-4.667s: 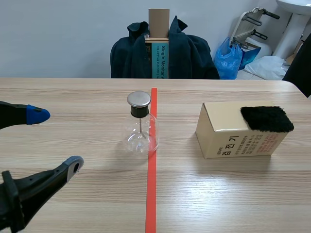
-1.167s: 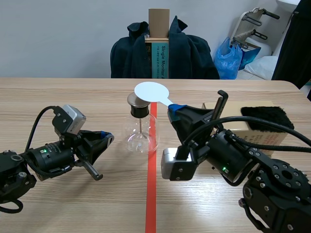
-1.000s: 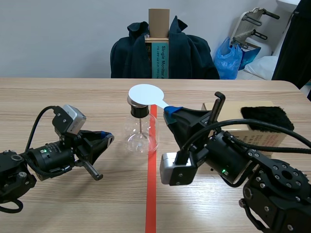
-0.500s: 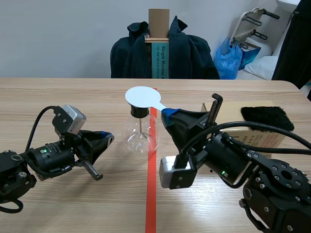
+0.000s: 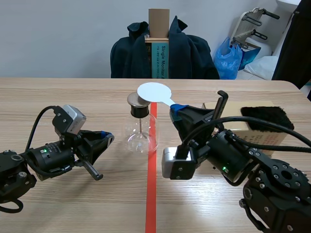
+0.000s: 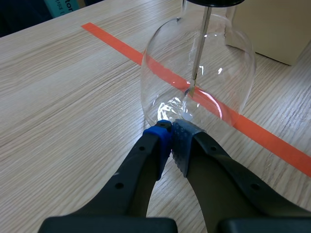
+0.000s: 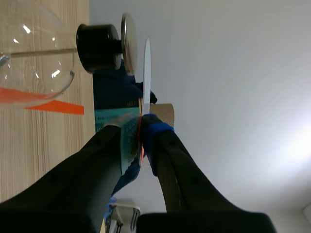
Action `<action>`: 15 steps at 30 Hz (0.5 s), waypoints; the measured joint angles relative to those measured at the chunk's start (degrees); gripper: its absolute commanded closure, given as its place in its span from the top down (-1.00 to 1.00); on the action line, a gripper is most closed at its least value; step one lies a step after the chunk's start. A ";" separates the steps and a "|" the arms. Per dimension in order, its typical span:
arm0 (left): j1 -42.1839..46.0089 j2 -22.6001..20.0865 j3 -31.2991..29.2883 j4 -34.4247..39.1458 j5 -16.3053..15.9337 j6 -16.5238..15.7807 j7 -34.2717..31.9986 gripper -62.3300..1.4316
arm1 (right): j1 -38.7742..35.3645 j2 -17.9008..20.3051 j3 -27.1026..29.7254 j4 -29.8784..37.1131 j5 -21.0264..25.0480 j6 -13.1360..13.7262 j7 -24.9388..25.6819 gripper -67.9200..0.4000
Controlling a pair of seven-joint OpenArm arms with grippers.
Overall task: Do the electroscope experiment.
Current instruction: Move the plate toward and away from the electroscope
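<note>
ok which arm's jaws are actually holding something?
The right arm: jaws shut on the white disc paddle, held beside the electroscope cap. The left arm has its jaws shut on nothing, by the flask base.

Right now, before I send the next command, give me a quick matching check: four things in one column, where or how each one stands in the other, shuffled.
1. white disc
2. glass flask
3. black fur pad
4. left gripper

A. lies on top of the cardboard box
B. shut on nothing, tips at the glass flask's base
C. clamped in the right gripper, close by the metal cap
D. stands on the table at the tape line

Pairs: 1-C, 2-D, 3-A, 4-B
</note>
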 measured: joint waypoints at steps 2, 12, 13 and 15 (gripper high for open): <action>0.00 0.00 0.00 0.00 0.00 0.00 0.00 -0.87 | 0.00 0.00 0.00 0.00 0.02 0.00 -2.71 -0.96; 0.00 0.00 0.00 0.00 0.00 0.00 0.00 -0.87 | 0.98 0.00 0.00 0.00 0.04 0.02 -12.90 -0.96; 0.00 0.00 0.00 0.00 0.00 0.00 0.00 -0.87 | 1.07 0.00 0.00 0.00 0.09 0.00 -13.46 -0.96; 0.00 0.00 0.00 0.00 0.00 0.00 0.02 -0.87 | 1.09 0.00 0.02 0.00 0.07 0.02 -14.64 -0.96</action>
